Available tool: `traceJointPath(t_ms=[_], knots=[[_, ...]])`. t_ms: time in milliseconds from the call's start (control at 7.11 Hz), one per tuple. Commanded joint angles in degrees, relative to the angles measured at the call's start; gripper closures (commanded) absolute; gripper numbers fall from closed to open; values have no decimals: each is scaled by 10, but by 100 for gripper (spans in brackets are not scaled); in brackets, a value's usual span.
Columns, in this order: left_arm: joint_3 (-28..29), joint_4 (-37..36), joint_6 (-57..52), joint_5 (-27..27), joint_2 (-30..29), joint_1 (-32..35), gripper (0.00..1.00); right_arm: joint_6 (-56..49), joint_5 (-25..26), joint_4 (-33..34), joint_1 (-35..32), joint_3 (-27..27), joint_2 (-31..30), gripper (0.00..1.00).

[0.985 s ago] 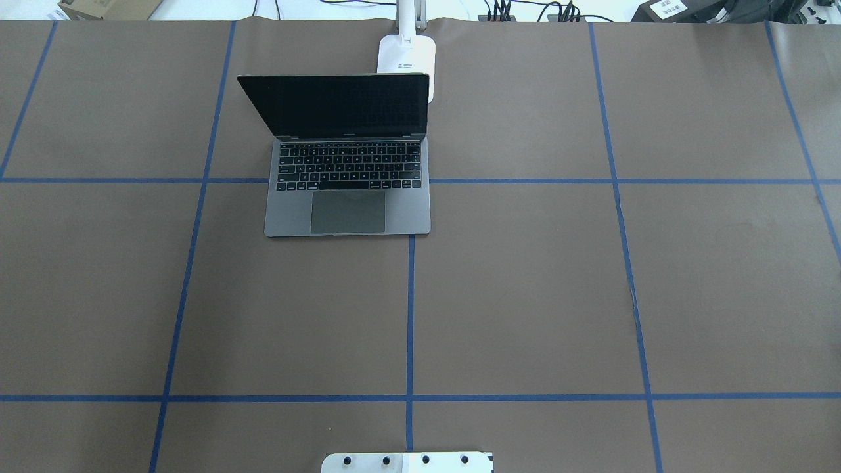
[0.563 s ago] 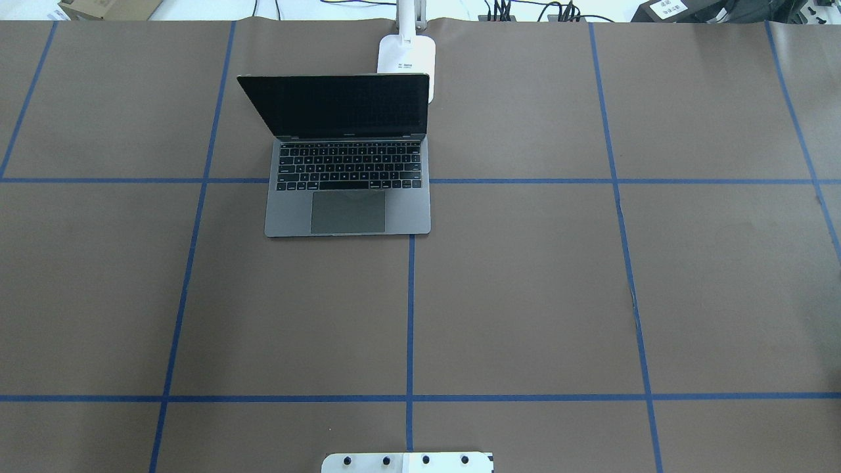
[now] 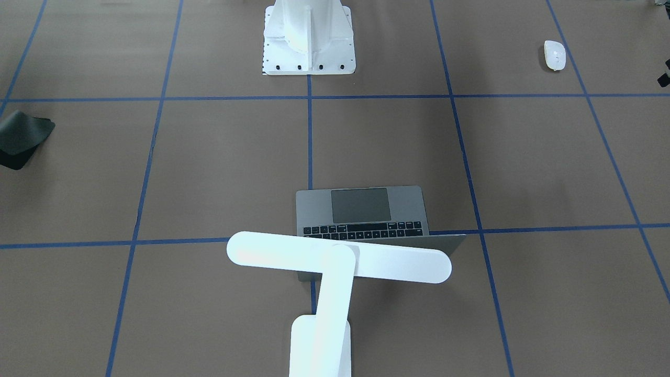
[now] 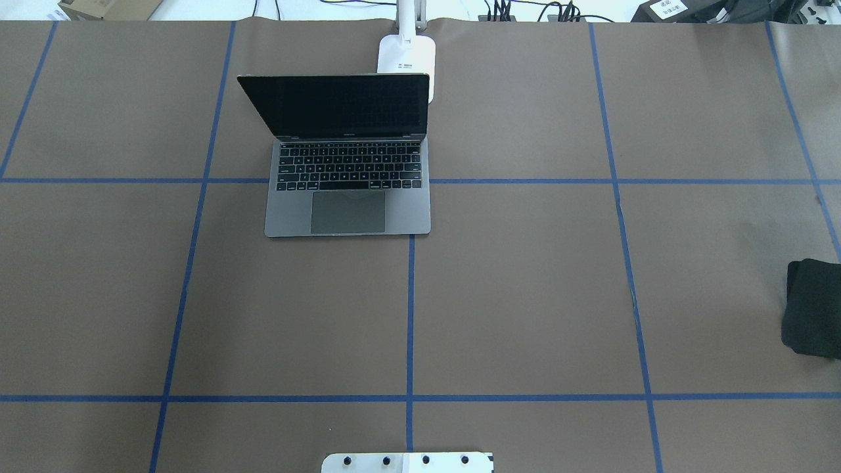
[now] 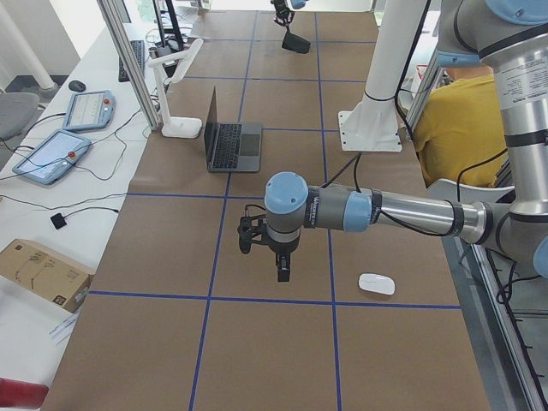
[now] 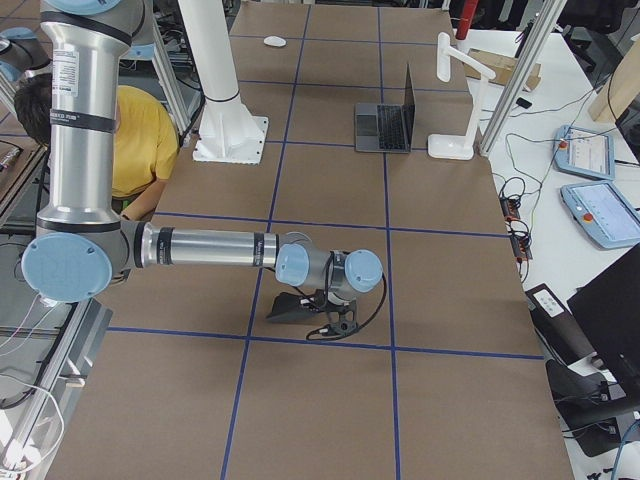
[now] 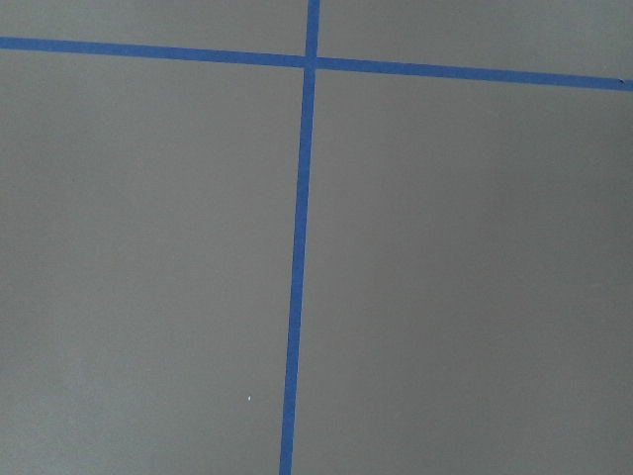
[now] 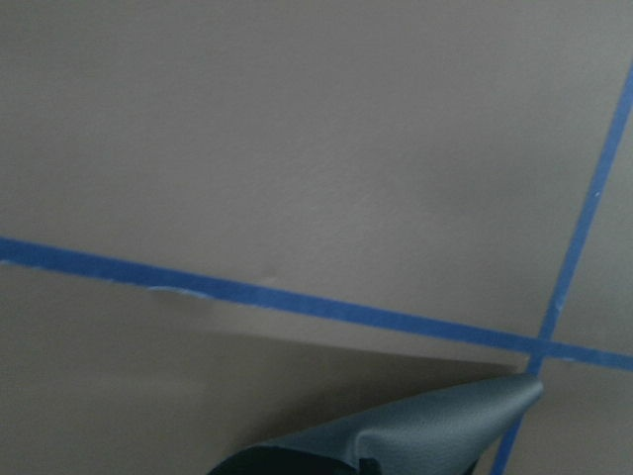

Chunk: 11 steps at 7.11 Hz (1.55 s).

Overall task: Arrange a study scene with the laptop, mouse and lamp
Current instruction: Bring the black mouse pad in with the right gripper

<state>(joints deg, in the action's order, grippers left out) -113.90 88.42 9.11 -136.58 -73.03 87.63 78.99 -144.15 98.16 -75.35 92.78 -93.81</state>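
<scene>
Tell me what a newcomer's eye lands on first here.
The open laptop at the table's far middle draws the eye first, with the white lamp standing just behind it. Next comes the black pad at the tip of the right arm, on the robot's right side of the table. The small white mouse lies alone on the robot's left, near its own edge of the table.
</scene>
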Motion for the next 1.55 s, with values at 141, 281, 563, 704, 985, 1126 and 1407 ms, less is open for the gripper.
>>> traceJointPath(t_ms=[141, 281, 563, 704, 985, 1126, 1407], knots=[[-1, 0, 0, 0, 0, 0, 0, 96, -1, -3, 20, 14, 82, 100], [-2, 0, 0, 0, 0, 0, 0, 124, 4, -3, 25, 27, 108, 100], [-3, 0, 0, 0, 0, 0, 0, 160, 6, -17, 41, 49, 157, 100], [-2, 0, 0, 0, 0, 0, 0, 167, 6, -26, 56, 49, 178, 100], [0, 0, 0, 0, 0, 0, 0, 227, 8, -52, 99, 49, 225, 100], [1, 0, 0, 0, 0, 0, 0, 276, 17, -81, 116, 51, 243, 100], [2, 0, 0, 0, -1, 0, 0, 427, 97, -178, 184, 56, 262, 100]])
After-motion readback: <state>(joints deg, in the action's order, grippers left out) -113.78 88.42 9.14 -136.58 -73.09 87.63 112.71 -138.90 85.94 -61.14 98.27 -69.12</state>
